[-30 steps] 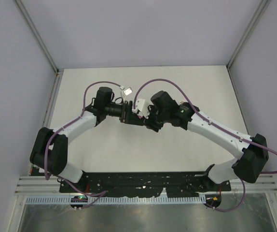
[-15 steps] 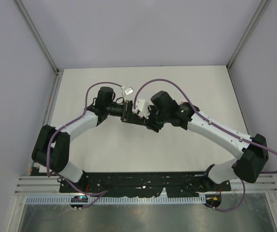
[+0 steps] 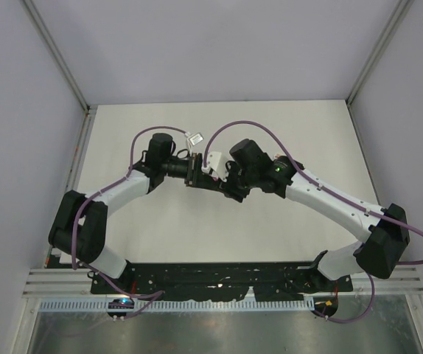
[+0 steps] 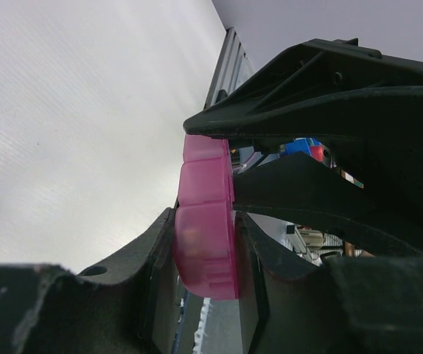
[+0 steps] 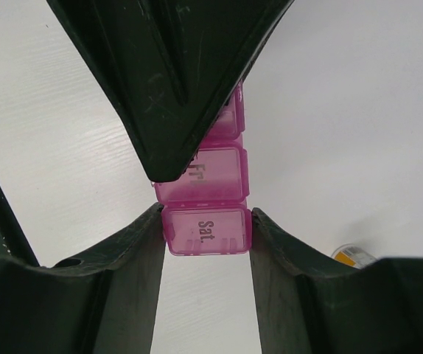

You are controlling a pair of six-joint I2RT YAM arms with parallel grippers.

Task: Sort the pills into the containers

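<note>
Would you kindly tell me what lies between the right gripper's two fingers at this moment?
The pink pill box: its end compartment marked "Sat." sits pinched between the fingers of the right gripper, as the right wrist view shows.

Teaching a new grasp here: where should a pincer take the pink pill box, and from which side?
Clamp the pink pill box across its Sat. compartment at the strip's end, coming in endwise. Its flat, parallel side walls suit clamping, as the right pincer shows; the left pincer grips farther along.
</note>
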